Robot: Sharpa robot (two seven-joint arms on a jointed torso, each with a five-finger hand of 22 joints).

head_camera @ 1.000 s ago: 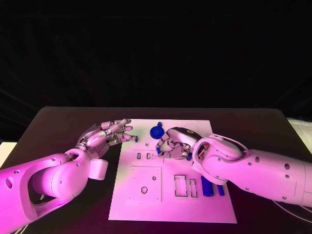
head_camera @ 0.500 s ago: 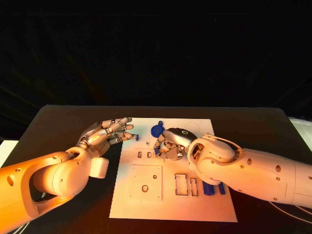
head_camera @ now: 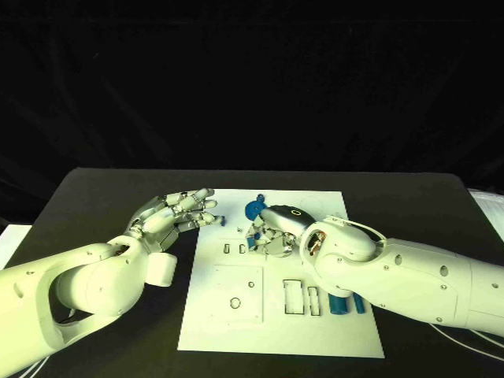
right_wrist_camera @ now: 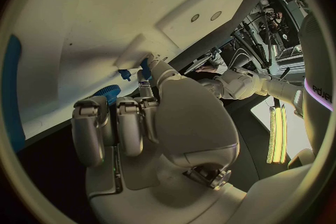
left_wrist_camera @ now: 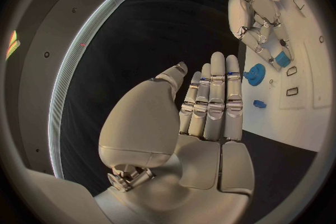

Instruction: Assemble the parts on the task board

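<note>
Moved: right hand (head_camera: 277, 231) edges a little toward the far-left part of the task board (head_camera: 235, 323) since a second ago, lowering over the small slots; the left hand (head_camera: 175, 214) holds its place off the board's left edge.
Meaning: an insertion looks under way, not finished; the small blue part (right_wrist_camera: 145, 65) is being brought to a slot.
Right hand: fingers curled in, tips pinching the small blue part just above the board.
Left hand: flat and spread, fingers together and straight, holding nothing, touching nothing.
Parts nearby: a round blue piece (head_camera: 254, 209) lies just beyond the right hand; a tiny blue piece (left_wrist_camera: 259, 103) sits beside the left fingertips (left_wrist_camera: 218, 59); long blue pieces (head_camera: 342, 303) lie under the right forearm.
</note>
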